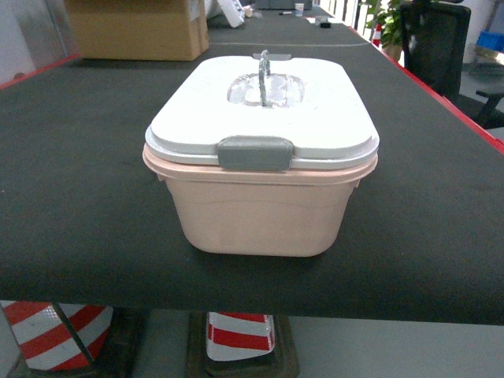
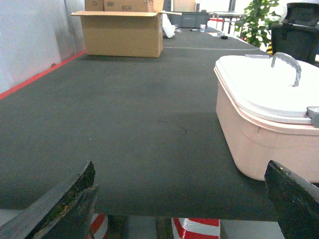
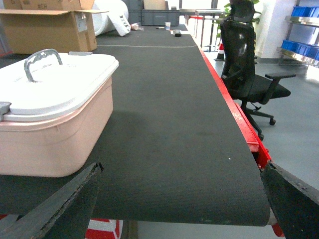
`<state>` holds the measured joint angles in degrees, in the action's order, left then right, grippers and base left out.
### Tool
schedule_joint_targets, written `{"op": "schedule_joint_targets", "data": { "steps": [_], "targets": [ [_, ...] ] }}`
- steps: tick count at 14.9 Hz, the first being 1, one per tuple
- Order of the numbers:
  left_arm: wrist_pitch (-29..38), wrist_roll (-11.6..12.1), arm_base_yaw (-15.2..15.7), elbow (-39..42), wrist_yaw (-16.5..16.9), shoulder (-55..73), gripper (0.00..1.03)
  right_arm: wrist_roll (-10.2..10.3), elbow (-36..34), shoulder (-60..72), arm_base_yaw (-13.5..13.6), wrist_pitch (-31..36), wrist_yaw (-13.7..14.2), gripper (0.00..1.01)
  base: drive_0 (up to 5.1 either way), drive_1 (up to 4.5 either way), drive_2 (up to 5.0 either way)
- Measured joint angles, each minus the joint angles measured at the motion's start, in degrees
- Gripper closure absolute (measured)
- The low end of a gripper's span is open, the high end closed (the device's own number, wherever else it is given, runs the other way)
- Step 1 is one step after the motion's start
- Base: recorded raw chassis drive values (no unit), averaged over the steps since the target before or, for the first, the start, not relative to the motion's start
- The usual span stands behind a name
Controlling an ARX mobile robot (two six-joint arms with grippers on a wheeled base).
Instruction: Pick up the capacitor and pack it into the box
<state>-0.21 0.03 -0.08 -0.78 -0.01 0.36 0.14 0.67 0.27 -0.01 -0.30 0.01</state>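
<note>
Dark table [image 1: 79, 197], lidded pink box [image 1: 260, 216] contents hidden, both grippers [image 2: 184, 199] [image 3: 184, 199] spread wide, holding nothing

Lighting: bright, even indoor light in all three views; source overhead, not in frame.
Shadows: soft; a faint dark patch on the bench [image 3: 174, 124] just right of the box [image 3: 50, 134] in the right wrist view; deep shade under the bench edge along the bottom of the head view.
Glare: lid [image 1: 264, 110] nearly washed out white in the head view; upper right of the left wrist view overexposed.
Focus: gripper fingers [image 2: 65, 209] at the lower corners of both wrist views soft and dark; far background slightly soft.
Distortion: mild wide-angle stretch at the wrist views' edges.
</note>
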Motion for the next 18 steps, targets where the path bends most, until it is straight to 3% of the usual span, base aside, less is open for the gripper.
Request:
{"op": "schedule_joint_targets", "data": {
  "steps": [18],
  "targets": [
    [0.0, 0.0, 0.0, 0.0, 0.0, 0.0, 0.05, 0.0, 0.0, 0.0, 0.0, 0.0, 0.0, 0.03, 0.0, 0.0, 0.0]
  ]
}}
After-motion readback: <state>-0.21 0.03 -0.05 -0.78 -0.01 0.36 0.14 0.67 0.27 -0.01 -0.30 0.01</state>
